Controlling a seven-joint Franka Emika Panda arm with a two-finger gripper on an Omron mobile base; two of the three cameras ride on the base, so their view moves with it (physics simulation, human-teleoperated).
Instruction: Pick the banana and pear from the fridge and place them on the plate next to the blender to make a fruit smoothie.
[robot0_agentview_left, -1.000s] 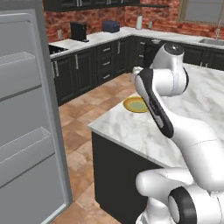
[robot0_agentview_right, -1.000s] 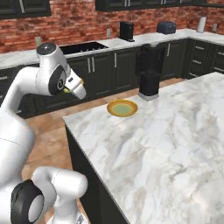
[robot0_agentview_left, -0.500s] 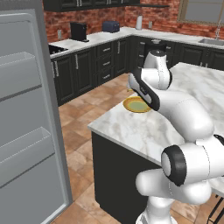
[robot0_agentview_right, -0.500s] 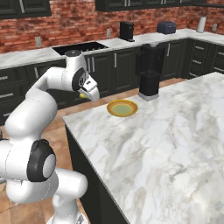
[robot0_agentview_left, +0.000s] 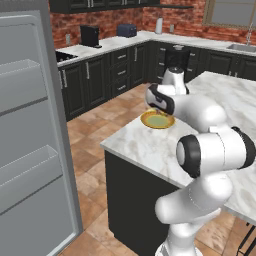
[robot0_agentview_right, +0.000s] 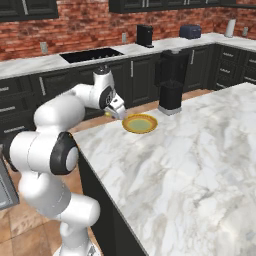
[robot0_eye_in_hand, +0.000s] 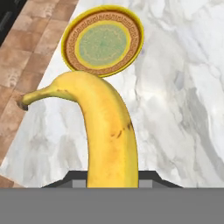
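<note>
My gripper (robot0_agentview_right: 116, 112) is shut on the yellow banana (robot0_eye_in_hand: 106, 131), which juts forward from between the fingers with its dark stem tip to the left. It hovers over the marble island edge, just left of the round yellow plate (robot0_agentview_right: 140, 123) (robot0_eye_in_hand: 103, 41) (robot0_agentview_left: 157, 120); the plate lies bare. Behind the plate stands the tall black blender (robot0_agentview_right: 171, 80) (robot0_agentview_left: 176, 59). The grey fridge (robot0_agentview_left: 30, 130) fills the left of the left base view, door shelves showing. The pear is out of view.
The marble island top (robot0_agentview_right: 200, 165) stretches right and toward me. Dark cabinets with a pale counter run along the brick wall, carrying a black coffee maker (robot0_agentview_right: 145, 35) and a dark toaster (robot0_agentview_right: 190, 31). Tiled floor (robot0_agentview_left: 100, 135) lies between fridge and island.
The arm has swung forward and stretched toward the plate, carrying the banana from near the robot's body to the island edge beside the plate. The gripper stays shut.
</note>
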